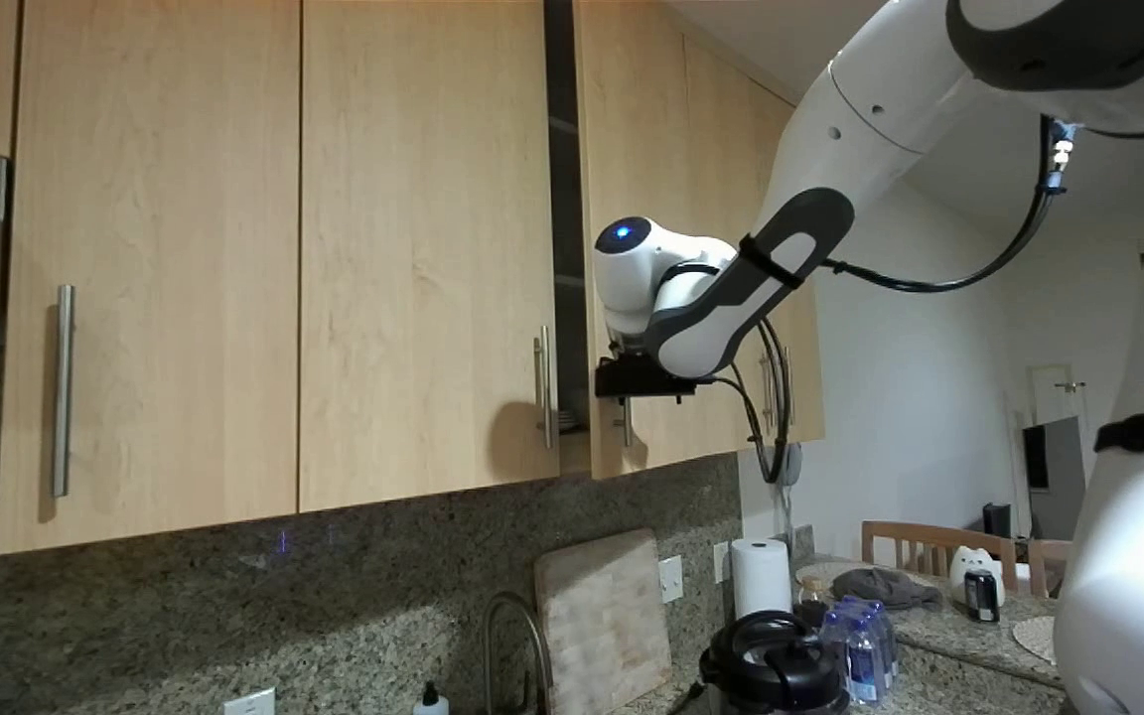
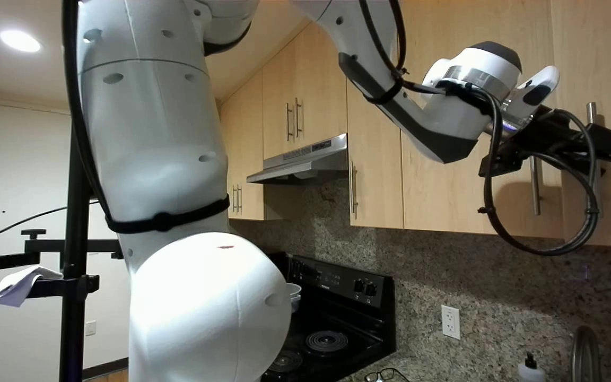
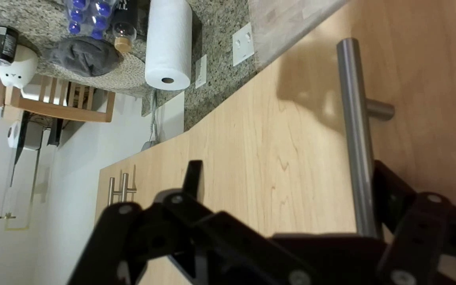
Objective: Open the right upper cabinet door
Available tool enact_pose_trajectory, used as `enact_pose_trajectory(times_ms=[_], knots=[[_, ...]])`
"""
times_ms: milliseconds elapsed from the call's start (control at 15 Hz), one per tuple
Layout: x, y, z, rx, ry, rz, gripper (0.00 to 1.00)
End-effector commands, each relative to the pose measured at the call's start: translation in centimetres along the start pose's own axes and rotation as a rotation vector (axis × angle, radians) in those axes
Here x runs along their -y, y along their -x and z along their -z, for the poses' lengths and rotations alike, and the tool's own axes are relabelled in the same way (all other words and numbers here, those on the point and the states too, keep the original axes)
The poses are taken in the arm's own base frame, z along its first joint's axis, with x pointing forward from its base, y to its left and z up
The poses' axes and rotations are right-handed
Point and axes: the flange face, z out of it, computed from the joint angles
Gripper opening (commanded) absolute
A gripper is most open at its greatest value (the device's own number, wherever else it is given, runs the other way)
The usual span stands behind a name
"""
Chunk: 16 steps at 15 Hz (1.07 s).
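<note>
The right upper cabinet door point(image 1: 637, 179) is light maple wood and stands slightly ajar. Along its left side a dark gap shows shelves and a few white dishes point(image 1: 567, 421). Its bar handle point(image 3: 354, 130) fills the right of the wrist view; in an exterior view the handle's lower end point(image 1: 626, 427) hangs below the gripper body. My gripper point(image 3: 286, 168) is wide open, the handle lying between its fingers. One finger point(image 3: 390, 190) sits right against the bar, though contact is uncertain; the opposite finger point(image 3: 193, 178) is well away over the door panel point(image 3: 263, 170).
To the left of the gap is a matching door point(image 1: 423, 238) with its own bar handle point(image 1: 545, 387). Below stand a cutting board point(image 1: 602, 616), a black pressure cooker point(image 1: 776, 660), a paper towel roll point(image 1: 761, 576) and water bottles point(image 1: 860, 645). A cable loop point(image 2: 544, 249) hangs from the wrist.
</note>
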Motion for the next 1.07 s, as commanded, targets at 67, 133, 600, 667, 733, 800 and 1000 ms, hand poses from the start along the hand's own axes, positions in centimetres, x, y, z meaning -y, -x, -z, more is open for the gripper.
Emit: enact_pose_trajectory(times_ms=[67, 133, 600, 667, 733, 800, 1000], knots=[[-6.7, 1.3, -1.1, 0.062, 0.078, 0.005, 1.00], [-7.0, 1.3, -1.0, 0.063, 0.072, 0.005, 1.00], [-8.4, 1.3, -0.8, 0.060, 0.047, 0.032, 1.00], [-8.5, 1.3, -0.8, 0.058, 0.050, 0.030, 1.00], [-8.6, 1.4, -0.8, 0.063, 0.053, 0.030, 1.00], [-8.7, 1.4, -0.8, 0.065, 0.055, 0.030, 1.00], [-8.7, 1.5, -0.8, 0.089, 0.041, 0.008, 1.00]])
